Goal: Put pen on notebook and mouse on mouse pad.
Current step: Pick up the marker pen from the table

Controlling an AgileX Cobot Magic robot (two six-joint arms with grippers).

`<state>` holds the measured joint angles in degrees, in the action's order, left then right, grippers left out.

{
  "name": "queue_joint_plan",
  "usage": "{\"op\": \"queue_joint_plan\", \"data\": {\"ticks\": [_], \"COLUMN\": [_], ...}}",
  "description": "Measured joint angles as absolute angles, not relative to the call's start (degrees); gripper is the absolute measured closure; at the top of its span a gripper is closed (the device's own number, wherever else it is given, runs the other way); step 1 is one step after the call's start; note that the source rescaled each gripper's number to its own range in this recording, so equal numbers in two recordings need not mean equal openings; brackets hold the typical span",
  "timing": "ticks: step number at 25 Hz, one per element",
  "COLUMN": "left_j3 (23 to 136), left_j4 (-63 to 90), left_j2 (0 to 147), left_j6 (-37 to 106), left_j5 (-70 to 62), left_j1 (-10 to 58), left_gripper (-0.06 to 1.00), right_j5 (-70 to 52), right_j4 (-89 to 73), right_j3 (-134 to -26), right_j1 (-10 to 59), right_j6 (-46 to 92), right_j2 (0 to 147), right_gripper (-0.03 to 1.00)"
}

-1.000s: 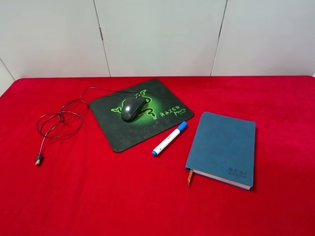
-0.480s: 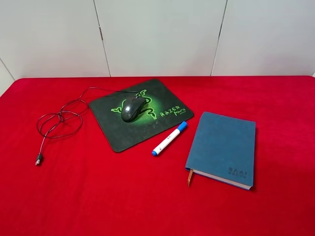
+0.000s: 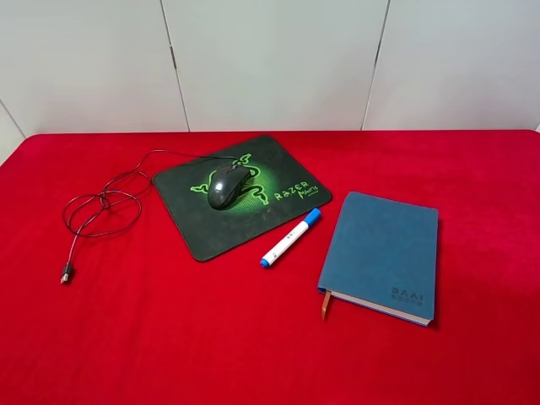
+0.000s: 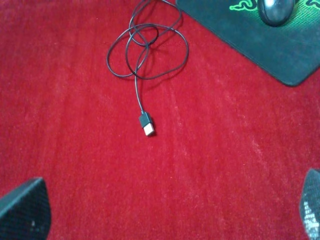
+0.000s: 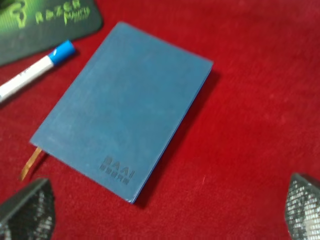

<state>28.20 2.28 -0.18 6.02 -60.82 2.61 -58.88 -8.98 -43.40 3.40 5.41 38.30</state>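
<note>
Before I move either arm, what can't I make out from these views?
The left gripper and right gripper: only fingertip corners show in the wrist views; neither appears in the high view.
The mouse: cut by the frame edge in the left wrist view.
The pen: one end runs off the blurred right wrist view.
The notebook: lettering too small in the high view, blurred in the right wrist view.
</note>
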Motion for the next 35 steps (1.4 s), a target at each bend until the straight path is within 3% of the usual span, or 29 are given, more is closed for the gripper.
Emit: {"op": "queue_joint_plan", "data": {"ticks": [17, 24, 30, 35], "left_j3": [28.2, 28.2, 28.2, 28.2], "left_j4": [2.3, 2.3, 2.3, 2.3], "left_j2": [-0.2, -0.2, -0.2, -0.2], "left_j6": [6.1, 6.1, 6.1, 6.1], "left_j5": [-60.8, -60.8, -60.8, -60.8], "left_j1": [2.6, 2.6, 2.6, 2.6], "left_gripper": [-0.05, -0.05, -0.05, -0.05], "right_j5": [-58.1, -54.7, -56.0, -58.7], "right_j4": [-16.2, -10.4, 0.6, 4.2], "right_j3": [-50.5, -52.4, -60.8, -69.2], "right_j1": [4.4, 15.7, 27.8, 34.0], "right_j6": [5.2, -3.1, -18.6, -29.3], "right_j2": [58.7, 65.6, 75.6, 84.0], "right_gripper": [-0.03, -0.03, -0.03, -0.03]}}
